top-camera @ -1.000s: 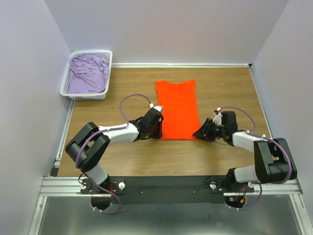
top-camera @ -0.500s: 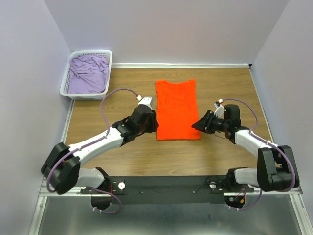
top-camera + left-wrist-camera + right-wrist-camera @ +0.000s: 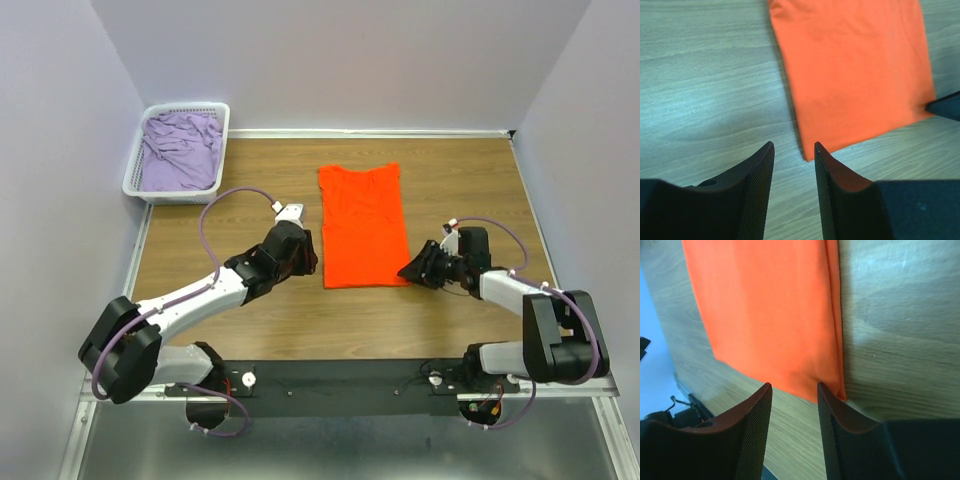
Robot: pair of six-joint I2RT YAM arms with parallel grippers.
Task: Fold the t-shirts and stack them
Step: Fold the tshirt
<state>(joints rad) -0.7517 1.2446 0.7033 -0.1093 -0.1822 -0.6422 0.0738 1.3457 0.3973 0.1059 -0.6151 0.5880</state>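
Top external: orange t-shirt (image 3: 362, 225) lies long axis near-to-far, its near hem corners flanked by left gripper (image 3: 310, 263) and right gripper (image 3: 406, 270), both narrowly parted, holding nothing.

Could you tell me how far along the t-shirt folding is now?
Done: the bright orange cloth t-shirt lies folded into a narrow strip. In hand: the left tool and right tool, both open, sit at its near corners. Remaining: its cross fold, then the pale lilac t-shirt, crumpled in the white plastic lattice basket.
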